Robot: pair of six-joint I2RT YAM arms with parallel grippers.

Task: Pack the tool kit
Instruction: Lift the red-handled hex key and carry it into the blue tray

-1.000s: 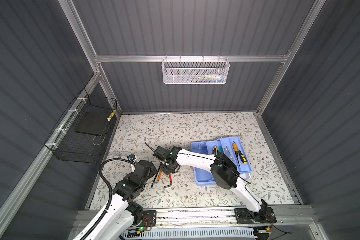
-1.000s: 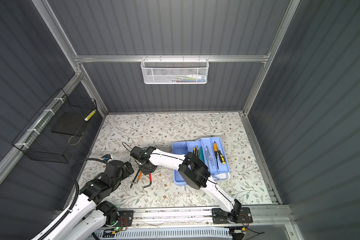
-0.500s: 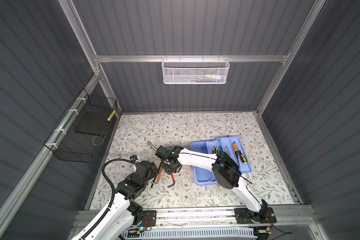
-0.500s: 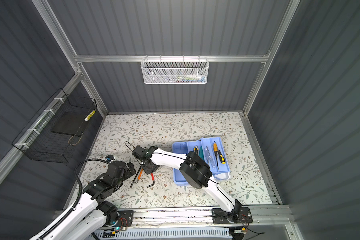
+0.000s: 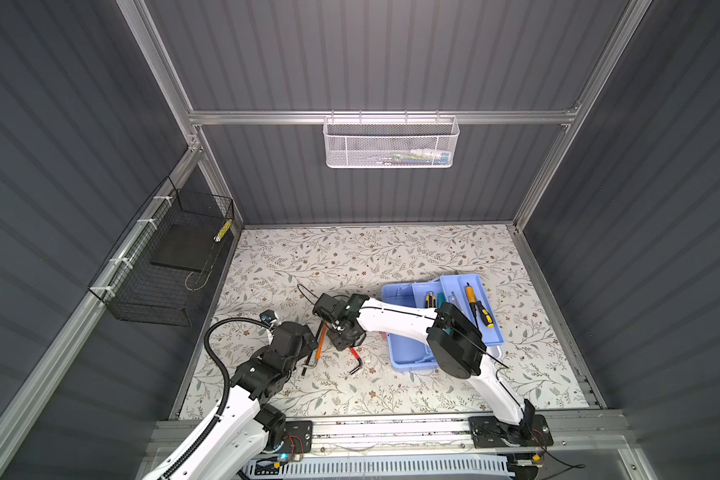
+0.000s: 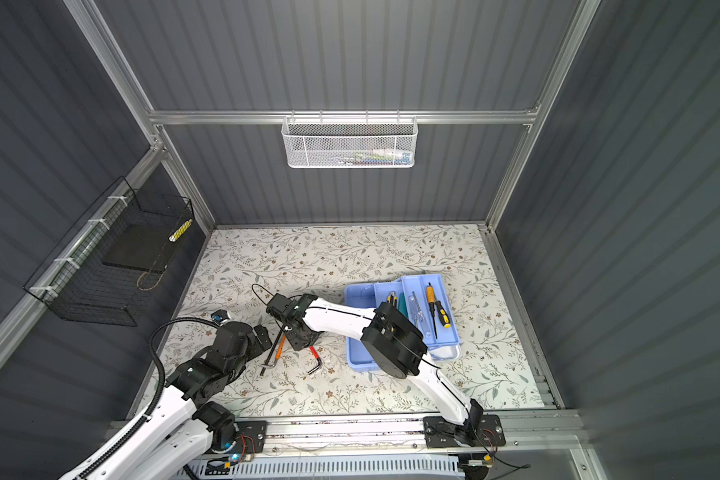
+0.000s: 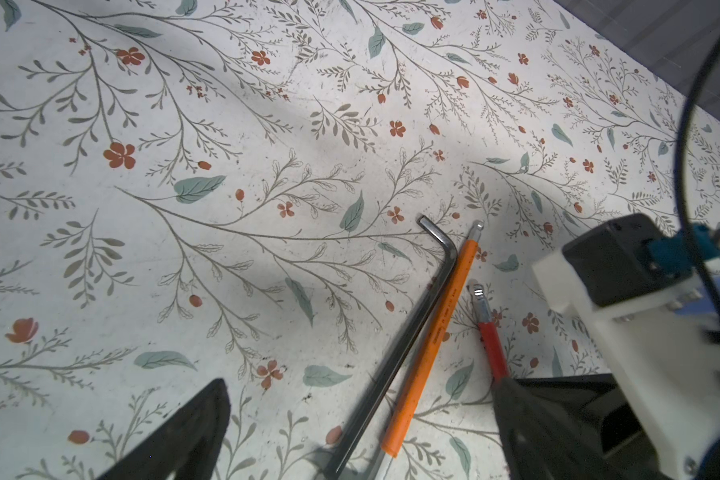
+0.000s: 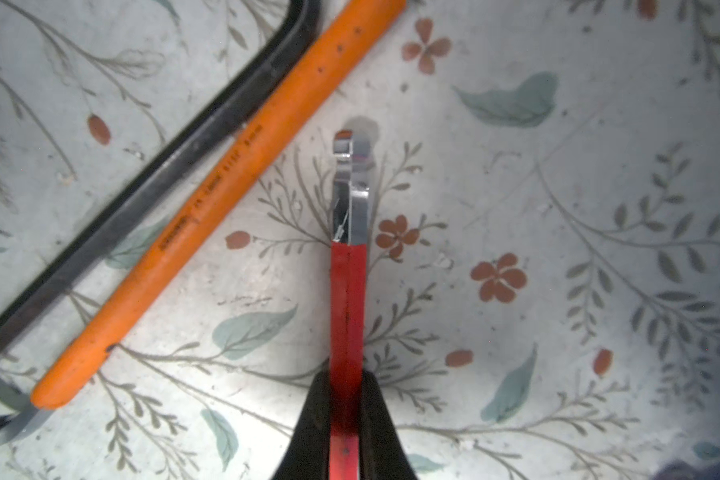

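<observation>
- We see the right gripper [image 8: 347, 384] clamped tight on the red-sleeved hex key [image 8: 348, 291]. Its fingers [image 8: 308, 432] press the sleeve from either side, and the bare steel ball end sticks out beyond them.
- In both top views this gripper reaches across the middle to about 8 o'clock of the centre of the floral mat [image 5: 350, 257]. The key's bent end shows at the gripper's 5 o'clock.
- We cannot tell whether the red key rests on the mat or is already clear of it.
- The orange-sleeved hex key [image 8: 225, 195] and the black hex key [image 8: 142, 208] lie flat, side by side and almost parallel. In the top views they are just beside the red key, at its 9 o'clock.
- The left gripper [image 7: 361, 384] is spread as wide as it goes and has hold of nothing. In its wrist view the black and orange keys run between its fingers.
- The tool kit [image 5: 406, 353] sits at 3 o'clock of the mat's centre, open, with its light blue trays stepped. The right arm's elbow hangs over it.
- A yellow-and-black screwdriver [image 5: 479, 308] lies in the upper tray, with other small tools at its 9 o'clock.
- A white mesh basket [image 5: 391, 143] hangs on the back wall at 12 o'clock, and a black wire basket [image 5: 163, 266] on the side wall at 9 o'clock.
</observation>
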